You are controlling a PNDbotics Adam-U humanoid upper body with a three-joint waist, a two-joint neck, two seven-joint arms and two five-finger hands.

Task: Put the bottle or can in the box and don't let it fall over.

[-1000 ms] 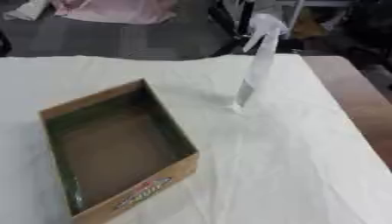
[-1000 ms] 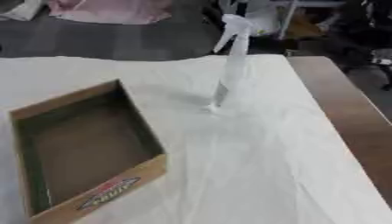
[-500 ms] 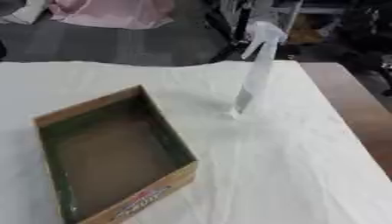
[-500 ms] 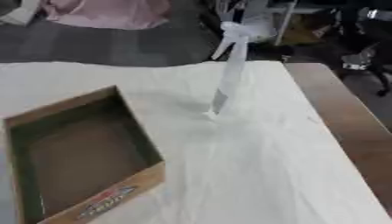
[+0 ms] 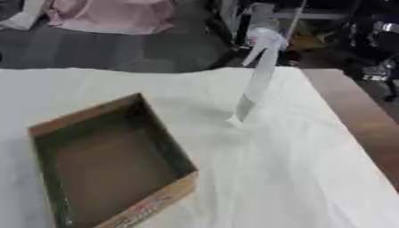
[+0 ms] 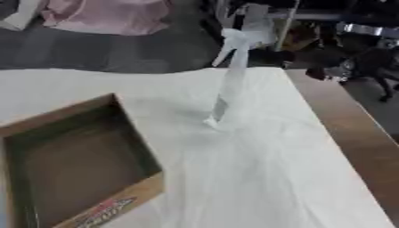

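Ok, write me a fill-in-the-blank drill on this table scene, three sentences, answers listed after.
1. The white spray bottle stands on the cloth, outside the cardboard box, on the box's ____ side.
2. The inside of the box holds ____.
3. The table is covered with a ____ cloth.

Missing words: right; nothing; white

Neither the left hand nor the right hand shows in either eye view, nor any arm or wrist, so pose and finger state cannot be read for either side.
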